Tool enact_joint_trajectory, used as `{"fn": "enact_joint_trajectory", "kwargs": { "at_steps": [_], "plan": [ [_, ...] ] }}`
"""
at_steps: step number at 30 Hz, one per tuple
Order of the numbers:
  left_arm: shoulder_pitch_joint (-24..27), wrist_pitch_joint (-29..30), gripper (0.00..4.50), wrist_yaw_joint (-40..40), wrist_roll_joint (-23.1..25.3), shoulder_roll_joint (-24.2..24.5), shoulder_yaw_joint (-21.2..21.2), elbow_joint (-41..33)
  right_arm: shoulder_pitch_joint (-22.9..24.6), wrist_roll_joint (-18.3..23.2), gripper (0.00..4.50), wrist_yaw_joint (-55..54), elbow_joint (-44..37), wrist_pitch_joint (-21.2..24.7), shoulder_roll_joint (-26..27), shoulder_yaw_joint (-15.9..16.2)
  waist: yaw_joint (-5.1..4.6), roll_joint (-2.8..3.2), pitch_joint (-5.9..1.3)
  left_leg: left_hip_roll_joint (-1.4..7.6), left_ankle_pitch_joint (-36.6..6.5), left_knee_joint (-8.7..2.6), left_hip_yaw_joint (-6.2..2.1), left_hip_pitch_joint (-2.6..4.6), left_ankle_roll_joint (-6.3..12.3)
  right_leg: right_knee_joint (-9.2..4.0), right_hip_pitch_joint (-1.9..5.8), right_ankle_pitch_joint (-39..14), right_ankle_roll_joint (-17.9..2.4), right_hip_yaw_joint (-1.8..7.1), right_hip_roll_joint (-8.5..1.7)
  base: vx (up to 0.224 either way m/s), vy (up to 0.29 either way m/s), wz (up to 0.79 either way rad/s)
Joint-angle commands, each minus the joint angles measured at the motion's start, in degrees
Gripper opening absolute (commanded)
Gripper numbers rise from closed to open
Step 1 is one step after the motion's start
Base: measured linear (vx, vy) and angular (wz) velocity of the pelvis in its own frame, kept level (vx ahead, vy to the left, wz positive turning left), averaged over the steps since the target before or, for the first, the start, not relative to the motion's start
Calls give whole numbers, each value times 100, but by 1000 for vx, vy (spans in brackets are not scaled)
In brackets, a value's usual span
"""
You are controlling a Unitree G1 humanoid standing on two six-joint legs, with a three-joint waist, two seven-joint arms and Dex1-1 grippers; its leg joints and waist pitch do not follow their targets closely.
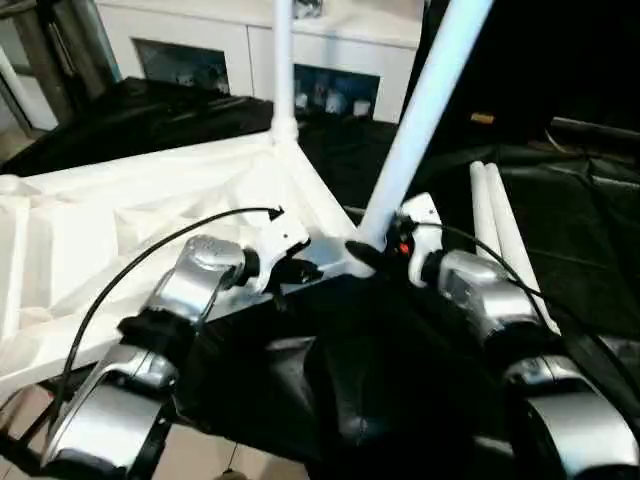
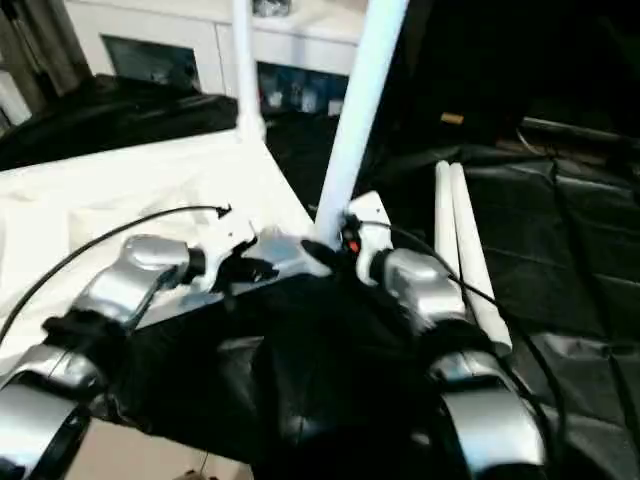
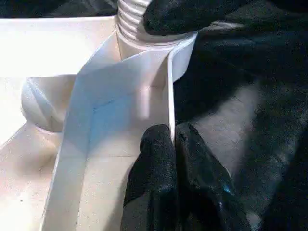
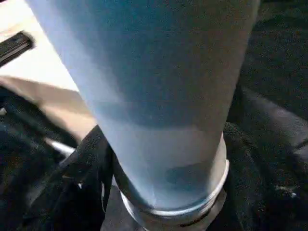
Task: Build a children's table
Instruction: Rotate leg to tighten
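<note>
The white tabletop point(image 1: 150, 210) lies ribbed underside up on the black-draped work table. One white leg point(image 1: 283, 60) stands upright in its far corner socket. A second leg point(image 1: 425, 110) rises tilted from the near corner socket point(image 3: 144, 53), its threaded end point(image 3: 132, 19) sitting in that socket. My right gripper point(image 1: 372, 255) is at the base of this leg, which looms right in front of the right wrist view point(image 4: 154, 96). My left gripper point(image 3: 172, 139) is shut on the thin rim wall of the tabletop beside that corner. Two loose legs point(image 1: 500, 240) lie side by side to the right.
A white cabinet point(image 1: 250, 40) with glass-fronted doors stands behind the work table. Black cloth point(image 1: 580, 230) covers the table to the right and hangs over its near edge. Pale floor point(image 1: 200, 460) shows below my left forearm.
</note>
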Motion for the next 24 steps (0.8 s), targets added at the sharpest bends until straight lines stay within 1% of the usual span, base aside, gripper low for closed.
{"fn": "enact_joint_trajectory", "kwargs": {
  "at_steps": [1,2,3,4,5,6,7,8,9,10,11,12,13,14,15,17,18,21,24],
  "plan": [
    [-29,-196,0,-348,-242,-71,-112,-391,130,-20,326,426,-253,144,10,261,40,18,-370,132,-545,-281,48,50,518,-266,422,371,-1646,207,-367,0,0,0],
    [8,-241,0,-486,-249,-11,-131,-448,197,-12,326,563,-411,178,-56,313,38,8,-371,133,-573,-281,51,53,497,-271,417,323,-1642,211,-371,0,0,0],
    [91,-239,0,-788,-288,125,-174,-598,352,43,326,891,-786,293,-197,436,47,-9,-357,134,-666,-291,54,56,452,-293,403,102,-1605,210,-372,0,0,0],
    [91,-239,0,-788,-288,125,-174,-598,352,43,326,891,-786,293,-197,436,68,-7,-355,136,-669,-296,43,56,430,-294,418,37,-1567,207,-372,0,0,0],
    [160,-224,0,-1000,-315,225,-212,-719,480,81,326,1163,-1088,422,-303,548,77,-3,-358,138,-671,-293,43,55,418,-286,419,0,-1546,211,-378,0,0,0],
    [182,-217,0,-1053,-320,256,-226,-759,522,85,326,1245,-1182,465,-336,586,95,1,-346,154,-709,-301,44,63,412,-298,407,-77,-1499,213,-373,0,0,0],
    [200,-211,0,-1091,-323,282,-238,-789,560,84,326,1315,-1261,498,-364,620,107,10,-348,156,-735,-301,52,77,387,-299,380,-116,-1489,215,-371,0,0,0],
    [217,-226,0,-1131,-327,308,-250,-810,604,81,326,1399,-1343,528,-399,662,114,0,-345,153,-756,-299,55,81,370,-308,369,-169,-1483,216,-372,0,0,0],
    [252,-252,0,-1218,-335,365,-273,-857,694,75,326,1561,-1499,573,-474,748,149,-11,-342,150,-782,-300,53,85,322,-314,366,-284,-1441,223,-377,0,0,0],
    [264,-253,0,-1249,-338,384,-278,-877,727,73,326,1609,-1562,593,-499,771,162,-5,-341,152,-777,-304,50,90,307,-312,366,-302,-1431,225,-379,0,0,0],
    [271,-253,0,-1266,-339,394,-281,-888,744,73,310,1634,-1595,604,-512,784,165,-6,-339,153,-766,-308,47,87,295,-310,370,-304,-1422,225,-380,0,0,0],
    [315,-259,0,-1387,-363,467,-293,-960,859,112,310,1879,-1805,739,-632,868,163,-32,-343,146,-727,-305,49,81,289,-306,373,-285,-1400,223,-376,0,0,0],
    [330,-263,0,-1415,-368,485,-293,-980,890,122,299,1930,-1861,775,-659,887,178,-22,-345,145,-693,-306,40,78,289,-296,385,-255,-1382,222,-376,0,0,0],
    [348,-272,0,-1452,-375,513,-293,-1005,933,132,299,1999,-1930,822,-702,921,186,-26,-349,150,-637,-298,42,76,314,-282,380,-164,-1391,223,-383,0,0,0],
    [359,-275,0,-1483,-384,533,-292,-1027,972,145,285,2042,-2000,855,-735,944,187,-37,-355,146,-609,-293,45,76,329,-276,377,-124,-1408,219,-378,0,0,0],
    [375,-286,0,-1565,-412,582,-279,-1055,1090,185,283,2191,-2157,950,-824,1002,205,-42,-346,141,-613,-290,48,78,333,-287,379,-175,-1381,224,-379,0,0,0],
    [378,-299,0,-1587,-416,596,-268,-1048,1123,181,280,2223,-2168,959,-830,1012,217,-63,-345,141,-592,-288,50,76,339,-283,376,-182,-1372,225,-382,0,0,0],
    [382,-317,0,-1604,-418,612,-250,-1022,1170,158,276,2226,-2116,927,-809,1018,213,-60,-343,140,-633,-291,41,76,282,-288,366,-281,-1367,221,-388,0,0,0],
    [394,-308,0,-1621,-425,612,-228,-1027,1238,163,275,2198,-2151,988,-799,1038,212,-61,-346,131,-641,-285,38,77,249,-283,375,-270,-1370,225,-389,0,0,0]
  ]
}}
